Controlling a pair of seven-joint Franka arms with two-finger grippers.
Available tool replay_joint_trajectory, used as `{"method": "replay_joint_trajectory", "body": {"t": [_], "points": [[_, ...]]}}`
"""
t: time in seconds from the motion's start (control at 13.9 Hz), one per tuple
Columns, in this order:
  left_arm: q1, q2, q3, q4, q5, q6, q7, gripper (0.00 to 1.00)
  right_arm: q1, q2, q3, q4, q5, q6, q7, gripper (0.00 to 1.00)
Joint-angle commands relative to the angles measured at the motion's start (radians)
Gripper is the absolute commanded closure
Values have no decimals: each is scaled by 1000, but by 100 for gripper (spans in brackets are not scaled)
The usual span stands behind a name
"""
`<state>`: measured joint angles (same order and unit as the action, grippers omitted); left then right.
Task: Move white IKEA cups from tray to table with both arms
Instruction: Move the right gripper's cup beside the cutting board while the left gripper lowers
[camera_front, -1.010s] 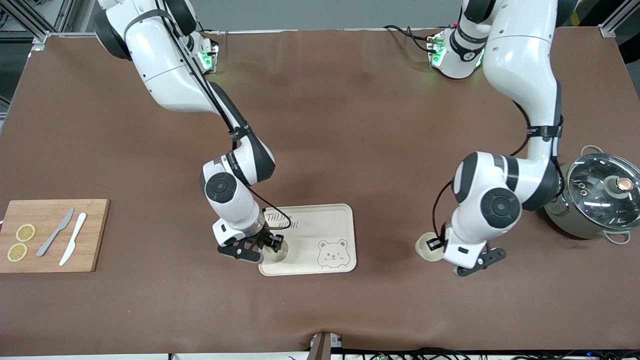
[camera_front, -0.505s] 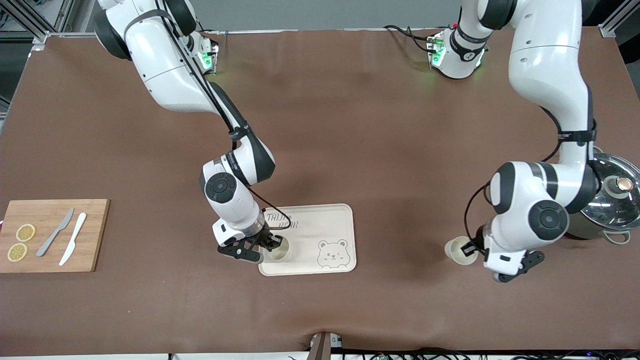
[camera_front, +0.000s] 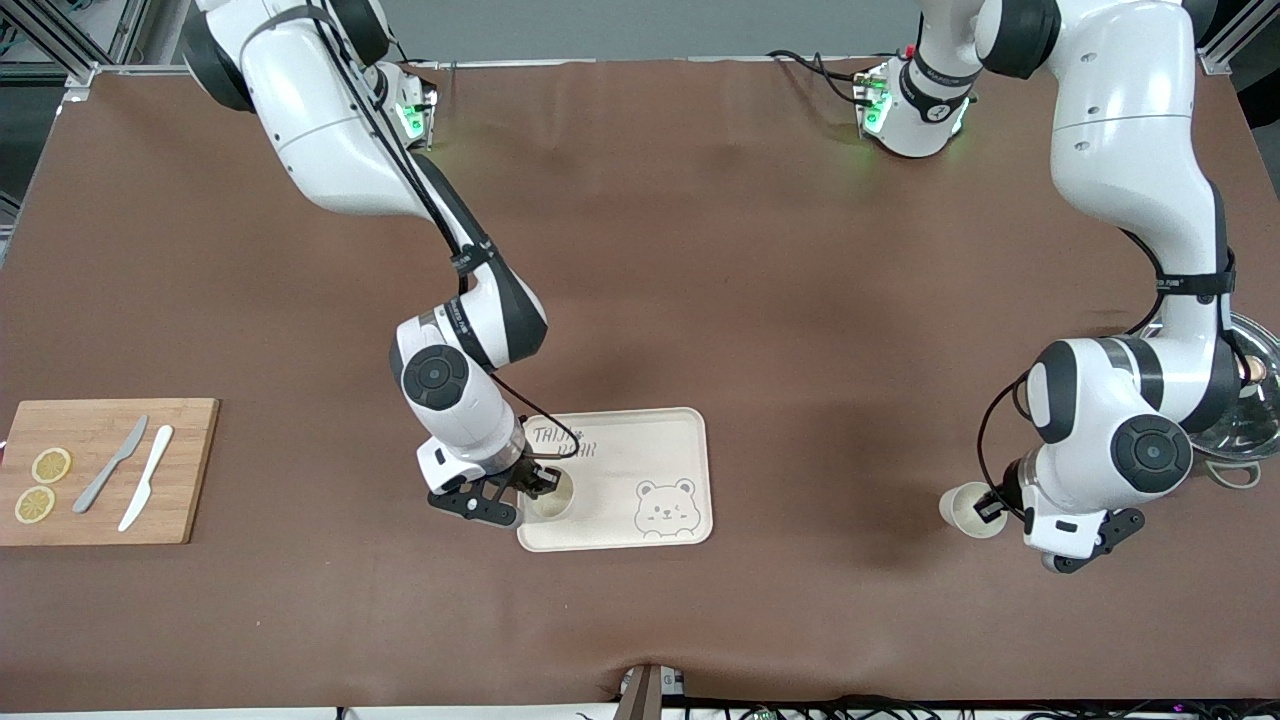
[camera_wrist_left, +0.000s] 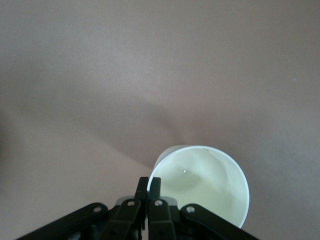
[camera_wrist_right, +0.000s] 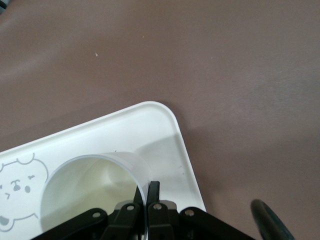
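Observation:
One white cup (camera_front: 553, 497) is over the cream bear-printed tray (camera_front: 650, 440), at the tray's corner nearest the right arm's end and the front camera. My right gripper (camera_front: 540, 487) is shut on its rim; the right wrist view shows the cup (camera_wrist_right: 85, 190), the pinching gripper (camera_wrist_right: 149, 192) and the tray (camera_wrist_right: 150, 130). My left gripper (camera_front: 990, 508) is shut on the rim of the second white cup (camera_front: 966, 509) and holds it over bare brown table near the pot. The left wrist view shows this cup (camera_wrist_left: 205, 185) and gripper (camera_wrist_left: 149, 187).
A steel pot with a glass lid (camera_front: 1245, 400) stands at the left arm's end, partly hidden by the left arm. A wooden cutting board (camera_front: 190, 470) with two lemon slices and two knives lies at the right arm's end.
My left arm has carried its cup away from the tray toward the left arm's end of the table. My right gripper has shifted slightly with its cup over the tray corner.

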<state>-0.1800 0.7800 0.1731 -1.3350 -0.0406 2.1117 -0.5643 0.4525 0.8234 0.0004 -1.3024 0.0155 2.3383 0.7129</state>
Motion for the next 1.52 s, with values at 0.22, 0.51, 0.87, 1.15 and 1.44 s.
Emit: {"method": "replay_joint_trajectory", "body": {"t": [0.22,0.51,0.87,1.15,1.44], "points": [[25,13,-12,-43,10,131,12,100,-86,-190,12,-23,27,-245,-151,100],[25,24,-12,-46,8,136,12,100,-216,-283,10,-23,106,-413,-428,100],[31,21,-12,-44,8,136,11,26,-379,-300,9,-24,123,-481,-745,100],[33,7,-11,-39,13,134,11,0,-472,-285,7,-28,123,-473,-949,100],[30,-43,-10,-39,13,126,6,0,-489,-227,4,-34,115,-415,-963,100]]}}
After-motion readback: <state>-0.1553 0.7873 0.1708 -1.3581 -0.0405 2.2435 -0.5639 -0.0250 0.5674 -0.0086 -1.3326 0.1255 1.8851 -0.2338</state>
